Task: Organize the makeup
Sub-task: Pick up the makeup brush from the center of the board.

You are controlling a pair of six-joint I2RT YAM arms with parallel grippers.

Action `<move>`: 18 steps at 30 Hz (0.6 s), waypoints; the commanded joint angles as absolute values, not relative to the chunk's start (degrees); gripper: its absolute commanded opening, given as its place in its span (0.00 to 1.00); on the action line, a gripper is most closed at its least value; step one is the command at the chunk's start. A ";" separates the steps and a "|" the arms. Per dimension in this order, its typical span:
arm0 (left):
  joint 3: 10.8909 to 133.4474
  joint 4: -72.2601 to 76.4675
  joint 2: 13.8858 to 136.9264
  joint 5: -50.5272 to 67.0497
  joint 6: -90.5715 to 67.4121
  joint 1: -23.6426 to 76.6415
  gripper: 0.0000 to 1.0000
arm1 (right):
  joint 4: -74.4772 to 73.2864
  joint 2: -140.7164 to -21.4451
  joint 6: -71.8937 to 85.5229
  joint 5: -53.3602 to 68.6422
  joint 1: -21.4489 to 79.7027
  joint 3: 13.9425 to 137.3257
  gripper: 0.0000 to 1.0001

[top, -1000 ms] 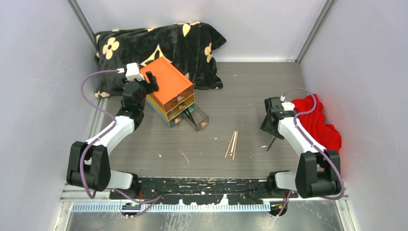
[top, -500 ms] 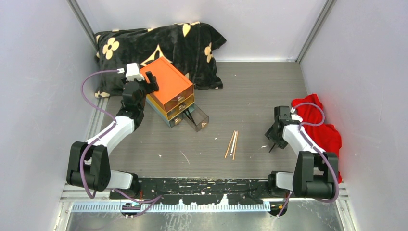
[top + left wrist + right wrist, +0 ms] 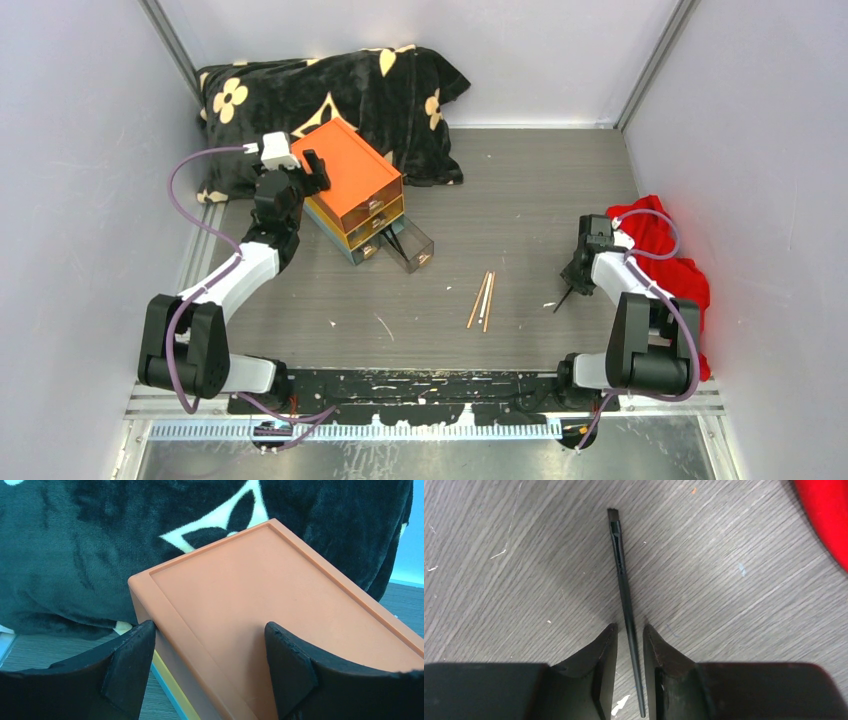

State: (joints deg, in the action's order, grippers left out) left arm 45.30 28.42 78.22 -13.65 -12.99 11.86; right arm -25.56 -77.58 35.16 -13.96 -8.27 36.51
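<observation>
A thin black brush (image 3: 621,575) lies flat on the wood table, bristles pointing away from me; it also shows in the top view (image 3: 563,298). My right gripper (image 3: 629,627) is low over its handle, jaws a narrow gap apart on either side, not touching it; in the top view the gripper (image 3: 578,275) sits beside the red cloth. Two thin tan brushes (image 3: 481,300) lie mid-table. My left gripper (image 3: 210,630) is open, straddling the left edge of the orange-topped drawer box (image 3: 280,595). More black brushes show in the open drawer.
The drawer box (image 3: 350,175) has a clear drawer (image 3: 412,245) pulled out toward the middle. A black flowered blanket (image 3: 330,90) lies at the back left. A red cloth (image 3: 665,250) lies by the right wall. Grey walls close in three sides.
My right arm has come down, and its gripper has settled over the black brush's handle. The left arm and the brushes have not moved.
</observation>
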 commanded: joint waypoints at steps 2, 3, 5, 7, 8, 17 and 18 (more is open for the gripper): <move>41.13 12.57 81.42 -4.89 -10.14 13.53 0.78 | -23.87 -80.69 35.41 -10.97 -8.37 33.06 0.27; 41.10 12.57 81.36 -4.85 -10.19 13.49 0.78 | -23.69 -80.87 35.53 -10.68 -8.42 32.75 0.25; 40.98 12.63 81.22 -4.83 -10.24 13.53 0.78 | -23.02 -82.01 35.44 -9.54 -8.56 32.35 0.15; 40.91 12.70 81.21 -4.91 -10.23 13.53 0.78 | -22.33 -83.19 35.35 -8.70 -8.53 32.02 0.05; 40.87 12.67 81.19 -4.85 -10.25 13.53 0.78 | -22.05 -83.57 35.29 -8.28 -8.53 31.90 0.02; 40.96 12.66 81.30 -4.87 -10.21 13.54 0.78 | -19.28 -78.73 28.29 -0.91 -7.94 34.43 0.01; 41.00 12.61 81.24 -4.84 -10.22 13.52 0.78 | -20.21 -78.33 26.77 -0.09 -7.19 36.43 0.01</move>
State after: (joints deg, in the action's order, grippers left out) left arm 44.80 28.71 77.82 -13.19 -13.02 11.86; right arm -16.25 -78.54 31.94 -8.19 -8.80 35.44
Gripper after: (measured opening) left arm 0.783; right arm 0.039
